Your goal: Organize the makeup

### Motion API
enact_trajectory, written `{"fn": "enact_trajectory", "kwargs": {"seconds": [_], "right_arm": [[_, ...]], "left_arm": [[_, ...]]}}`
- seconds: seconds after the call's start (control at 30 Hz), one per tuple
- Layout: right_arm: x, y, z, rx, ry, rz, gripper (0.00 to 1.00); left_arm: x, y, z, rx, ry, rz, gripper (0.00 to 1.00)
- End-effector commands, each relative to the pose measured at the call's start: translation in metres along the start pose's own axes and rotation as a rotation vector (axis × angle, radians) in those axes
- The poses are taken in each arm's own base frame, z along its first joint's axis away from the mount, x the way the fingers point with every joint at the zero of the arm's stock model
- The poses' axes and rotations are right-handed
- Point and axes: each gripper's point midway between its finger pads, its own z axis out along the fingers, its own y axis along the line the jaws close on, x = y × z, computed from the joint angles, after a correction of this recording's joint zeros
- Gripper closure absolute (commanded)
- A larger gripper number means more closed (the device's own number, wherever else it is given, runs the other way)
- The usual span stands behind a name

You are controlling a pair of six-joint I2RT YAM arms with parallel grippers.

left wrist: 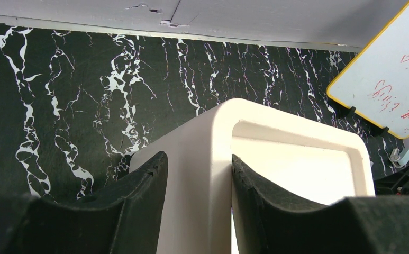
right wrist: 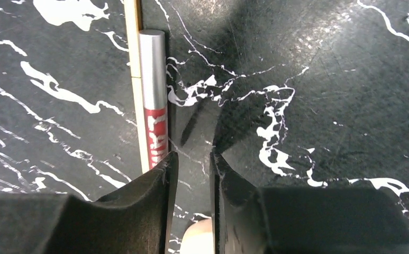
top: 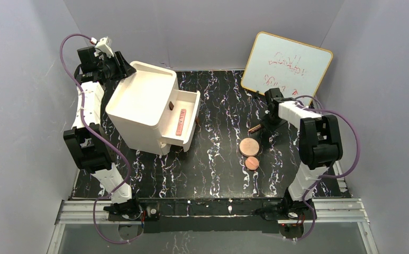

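Note:
Two copper-pink discs lie right of centre, the larger behind the smaller. A pink stick lies in the open lower drawer of the white drawer box. A red-and-silver stick lies on the table just left of my right gripper; it also shows in the top view. My right gripper hangs low over the table, its jaws a narrow gap apart with nothing between them. My left gripper is shut on the box's rear wall; it also shows in the top view. The square compact is out of view.
A whiteboard leans at the back right, also seen in the left wrist view. A small light-blue thing sits by its foot. The drawers carry brown knobs. A thin cream strip lies along the stick.

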Motion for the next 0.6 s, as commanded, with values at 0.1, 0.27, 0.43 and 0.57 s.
{"fn": "enact_trajectory", "kwargs": {"seconds": [0.1,0.27,0.43,0.57], "right_arm": [[-0.001,0.010,0.017,0.000,0.019,-0.017,0.66],[-0.004,0.010,0.012,-0.010,0.007,-0.027,0.65],[-0.016,0.012,-0.009,-0.050,-0.044,-0.020,0.55],[-0.027,0.017,-0.027,-0.093,-0.091,-0.010,0.51]], "left_arm": [[0.028,-0.002,0.009,0.010,0.098,-0.043,0.56],[0.028,-0.001,0.009,0.010,0.099,-0.043,0.56],[0.029,-0.001,0.010,0.010,0.101,-0.045,0.56],[0.028,-0.001,0.010,0.011,0.100,-0.046,0.56]]}}
